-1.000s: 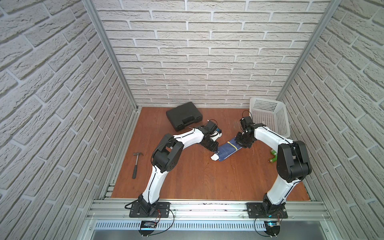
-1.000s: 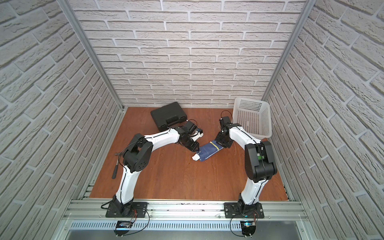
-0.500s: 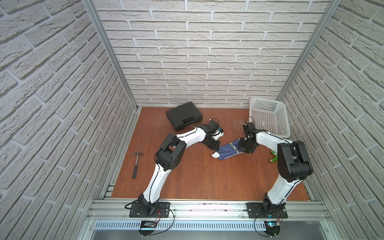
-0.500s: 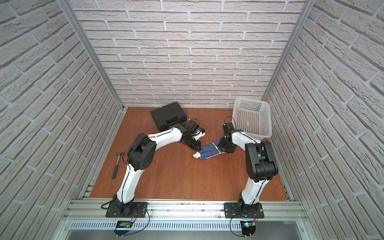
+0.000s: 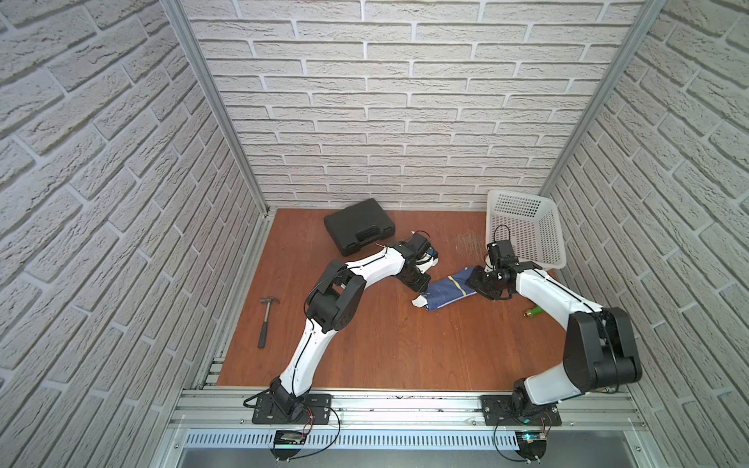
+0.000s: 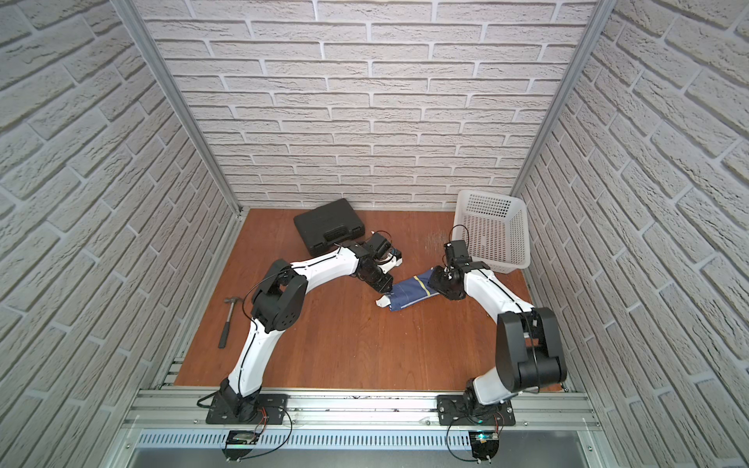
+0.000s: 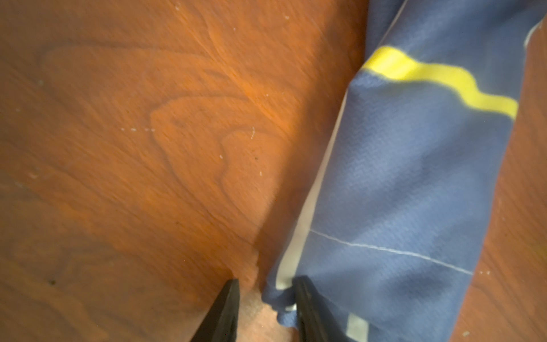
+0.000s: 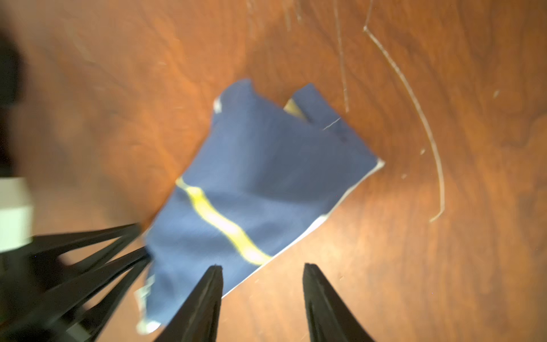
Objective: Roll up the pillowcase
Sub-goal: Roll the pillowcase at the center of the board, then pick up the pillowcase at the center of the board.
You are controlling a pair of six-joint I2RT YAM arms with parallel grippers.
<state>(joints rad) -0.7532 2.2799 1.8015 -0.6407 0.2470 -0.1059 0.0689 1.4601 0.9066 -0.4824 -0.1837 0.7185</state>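
Note:
The pillowcase (image 5: pixel 446 291) (image 6: pixel 407 293) lies on the wooden table as a loose blue bundle with a yellow stripe (image 8: pixel 219 222), its white label end (image 5: pixel 417 301) pointing toward the left. My left gripper (image 5: pixel 421 285) (image 7: pixel 266 293) is low at the bundle's left end. Its jaws stand apart, and a fold of the blue fabric (image 7: pixel 414 177) rests against one finger (image 7: pixel 305 308) without being pinched. My right gripper (image 5: pixel 475 282) (image 8: pixel 263 284) is at the opposite end, open, with bare table between its fingers. One finger (image 8: pixel 211 296) overlaps the pillowcase's edge.
A black case (image 5: pixel 358 231) sits at the back left. A white basket (image 5: pixel 525 231) stands at the back right, just behind my right arm. A hammer (image 5: pixel 267 320) lies at the left, and a green object (image 5: pixel 535 312) lies by the right arm. Brick walls close in three sides.
The right gripper has opened and let go of the pillowcase's end. The bundle has swung to lie more across the table, and both grippers have shifted slightly with it.

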